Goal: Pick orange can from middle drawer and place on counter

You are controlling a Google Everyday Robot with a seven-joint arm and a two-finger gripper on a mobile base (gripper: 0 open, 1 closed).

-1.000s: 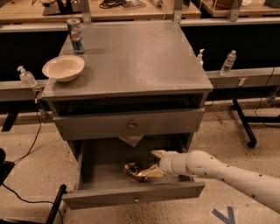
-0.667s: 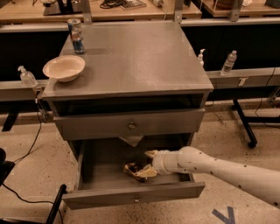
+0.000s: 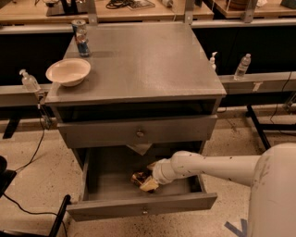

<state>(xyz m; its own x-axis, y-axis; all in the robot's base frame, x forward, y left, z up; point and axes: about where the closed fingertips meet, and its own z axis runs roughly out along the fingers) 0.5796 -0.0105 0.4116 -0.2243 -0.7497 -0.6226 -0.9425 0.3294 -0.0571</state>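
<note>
The middle drawer stands pulled open at the bottom of the grey cabinet. The orange can lies on the drawer floor near its middle, shiny and crinkled. My gripper is reached down into the drawer from the right, on the end of the white arm, and sits right against the can's right side. The gripper partly hides the can. The counter is the flat grey top of the cabinet above.
A cream bowl and a tall blue, red and silver can stand on the counter's left side. A taller-fronted drawer is closed above the open one. Bottles stand on rails beside the cabinet. Light wooden tabletops run behind.
My gripper has moved left inside the drawer, closer onto the orange can. The can has stayed on the drawer floor.
</note>
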